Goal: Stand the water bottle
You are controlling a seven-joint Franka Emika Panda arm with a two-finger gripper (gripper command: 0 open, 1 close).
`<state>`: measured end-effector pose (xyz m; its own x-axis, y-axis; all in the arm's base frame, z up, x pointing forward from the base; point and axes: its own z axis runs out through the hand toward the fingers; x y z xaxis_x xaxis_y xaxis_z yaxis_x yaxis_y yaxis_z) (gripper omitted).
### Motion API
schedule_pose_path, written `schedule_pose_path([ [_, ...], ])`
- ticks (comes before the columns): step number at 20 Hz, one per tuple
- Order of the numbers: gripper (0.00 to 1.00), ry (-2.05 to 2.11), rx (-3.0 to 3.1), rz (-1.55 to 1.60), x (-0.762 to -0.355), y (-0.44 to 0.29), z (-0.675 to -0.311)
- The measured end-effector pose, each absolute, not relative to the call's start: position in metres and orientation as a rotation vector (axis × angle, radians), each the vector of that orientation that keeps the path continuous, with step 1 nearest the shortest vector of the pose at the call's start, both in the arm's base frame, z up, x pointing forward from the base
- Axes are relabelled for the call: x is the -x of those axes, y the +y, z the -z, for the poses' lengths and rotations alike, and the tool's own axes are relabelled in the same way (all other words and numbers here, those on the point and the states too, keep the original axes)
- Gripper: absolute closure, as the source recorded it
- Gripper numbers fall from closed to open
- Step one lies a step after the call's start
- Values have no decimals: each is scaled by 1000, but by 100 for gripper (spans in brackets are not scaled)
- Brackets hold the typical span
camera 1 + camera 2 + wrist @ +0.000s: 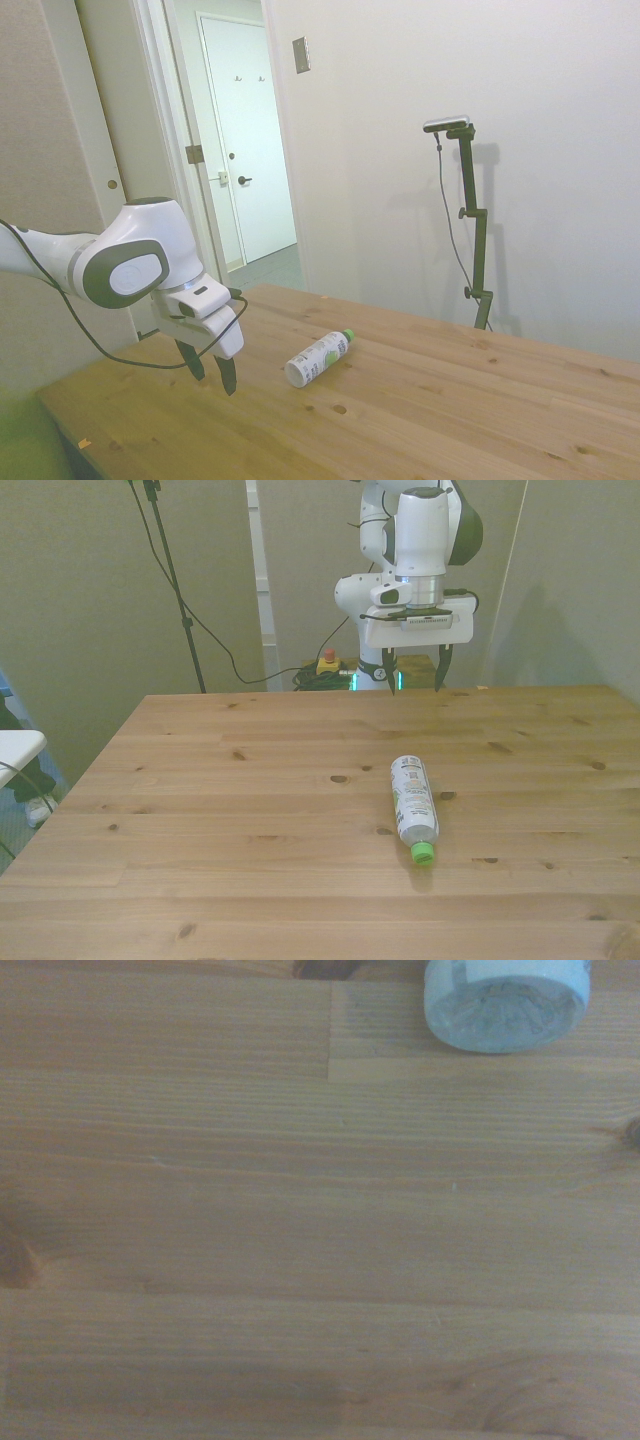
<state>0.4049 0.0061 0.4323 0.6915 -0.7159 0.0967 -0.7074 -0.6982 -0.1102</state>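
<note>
The water bottle [414, 808] lies flat on its side on the bench [230, 830], toward the front view's right. It is a slim, smooth plastic cylinder wrapped in a white label with green print, closed by a small ribbed green cap [424, 854] that points toward the near edge in the front view. Its round, dimpled base [505, 1005] faces the arm and shows pale and slightly blurred in the wrist view.

The bench is made of pale wooden planks with a fine straight grain and scattered dark knots.

The pincer [213, 368] hangs above the wood, well apart from the bottle, holding nothing. Its two dark, tapered fingers [442, 666] point down from a blocky white housing and stand wide apart. The arm behind it is glossy, rounded white plastic with a grey oval panel.
</note>
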Motion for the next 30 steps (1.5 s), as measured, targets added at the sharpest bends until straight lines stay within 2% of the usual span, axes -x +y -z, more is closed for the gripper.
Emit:
schedule_pose_path([
  [5,0,1181,2820,262,-425,20,-436],
  [10,0,1252,2780,358,-500,24,-443],
  [19,0,1383,2729,384,-625,-30,-466],
  [25,0,1408,2737,389,-687,-53,-437],
  [30,0,1418,2740,379,-715,-58,-419],
])
